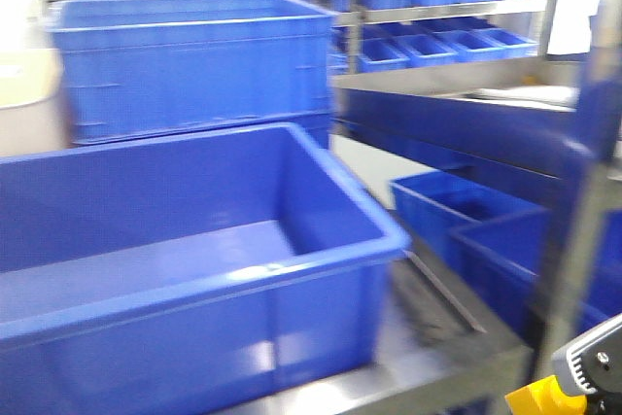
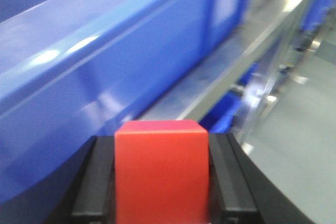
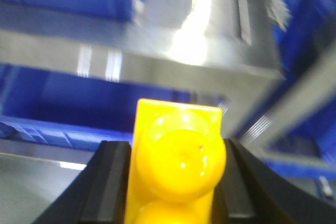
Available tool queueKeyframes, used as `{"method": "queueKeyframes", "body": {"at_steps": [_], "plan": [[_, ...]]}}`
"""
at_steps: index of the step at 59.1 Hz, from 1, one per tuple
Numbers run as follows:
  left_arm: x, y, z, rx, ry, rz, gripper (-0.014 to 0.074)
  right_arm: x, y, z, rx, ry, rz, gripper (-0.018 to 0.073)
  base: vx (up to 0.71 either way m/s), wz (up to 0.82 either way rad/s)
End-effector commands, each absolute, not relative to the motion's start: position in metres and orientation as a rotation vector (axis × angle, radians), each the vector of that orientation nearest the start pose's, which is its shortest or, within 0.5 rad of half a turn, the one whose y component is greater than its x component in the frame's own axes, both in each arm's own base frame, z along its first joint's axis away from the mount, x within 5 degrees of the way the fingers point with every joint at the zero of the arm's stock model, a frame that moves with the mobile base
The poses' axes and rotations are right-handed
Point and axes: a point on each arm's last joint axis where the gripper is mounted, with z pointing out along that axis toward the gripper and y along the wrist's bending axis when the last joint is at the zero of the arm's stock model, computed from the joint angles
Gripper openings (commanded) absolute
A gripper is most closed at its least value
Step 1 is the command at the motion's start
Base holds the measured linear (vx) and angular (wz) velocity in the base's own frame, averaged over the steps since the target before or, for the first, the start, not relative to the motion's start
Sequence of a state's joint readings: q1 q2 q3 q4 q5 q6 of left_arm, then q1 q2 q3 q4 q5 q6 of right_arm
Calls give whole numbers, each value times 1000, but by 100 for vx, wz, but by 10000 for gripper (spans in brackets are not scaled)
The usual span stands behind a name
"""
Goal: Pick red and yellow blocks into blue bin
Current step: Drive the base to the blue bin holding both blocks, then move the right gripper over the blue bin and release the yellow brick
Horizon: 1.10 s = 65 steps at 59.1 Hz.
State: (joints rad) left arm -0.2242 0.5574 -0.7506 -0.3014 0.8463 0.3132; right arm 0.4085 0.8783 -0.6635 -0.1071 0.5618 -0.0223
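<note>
Claws clamped: my left gripper pinches the red cube beside the blue bin; my right gripper grips the yellow brick near the steel shelf edge.

Bright overhead glare streaks the blue bin and steel shelf; all 3 views are blurred

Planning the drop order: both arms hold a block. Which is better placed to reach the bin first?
Left, likely: the left gripper holds the red cube beside the bin wall; the right gripper, with the yellow brick, sits low off the shelf corner.
</note>
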Motion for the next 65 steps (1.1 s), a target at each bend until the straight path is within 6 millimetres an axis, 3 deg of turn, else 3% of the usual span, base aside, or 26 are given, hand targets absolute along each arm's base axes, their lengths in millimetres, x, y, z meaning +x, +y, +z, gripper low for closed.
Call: {"method": "queueKeyframes", "body": {"at_steps": [1,32,65], "plan": [[87,-41,363,448,1975,-326,316,162,65,313,-544,2082,98,244,10,58],[87,-41,363,448,1975,-326,316,162,65,313,-544,2082,98,244,3,55],[87,-41,363,448,1975,-326,316,162,65,313,-544,2082,98,244,-2,7]]}}
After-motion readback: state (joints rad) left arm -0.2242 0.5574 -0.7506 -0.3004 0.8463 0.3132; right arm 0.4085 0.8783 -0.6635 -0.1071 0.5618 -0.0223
